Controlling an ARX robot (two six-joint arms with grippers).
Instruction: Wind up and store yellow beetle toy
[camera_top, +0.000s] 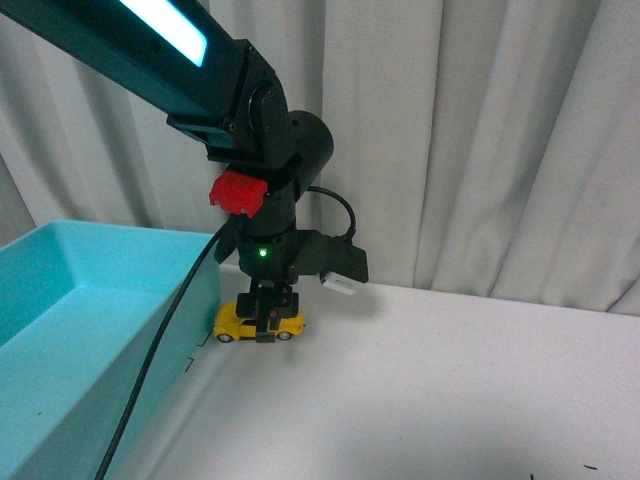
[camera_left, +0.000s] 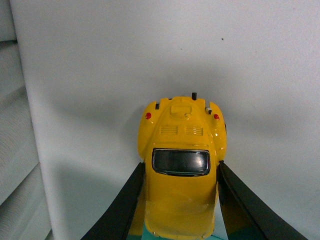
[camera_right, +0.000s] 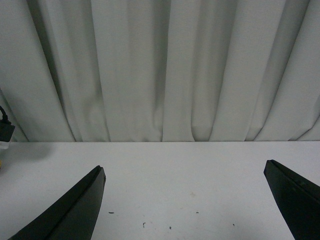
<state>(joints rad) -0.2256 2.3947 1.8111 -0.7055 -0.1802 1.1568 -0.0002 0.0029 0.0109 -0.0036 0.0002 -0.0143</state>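
Observation:
The yellow beetle toy (camera_top: 258, 322) stands on its wheels on the white table (camera_top: 420, 400), close beside the turquoise bin. My left gripper (camera_top: 270, 322) comes down on it from above and is shut on its body. In the left wrist view the yellow beetle toy (camera_left: 181, 165) fills the middle, dark window up, with a black finger (camera_left: 127, 202) pressed against each flank. My right gripper (camera_right: 184, 172) is open above bare table, holding nothing; it does not show in the front view.
A large turquoise bin (camera_top: 70, 340) takes up the left side, its near wall next to the toy. A white curtain (camera_top: 480, 140) hangs along the table's far edge. A black cable (camera_top: 150, 370) runs down across the bin wall.

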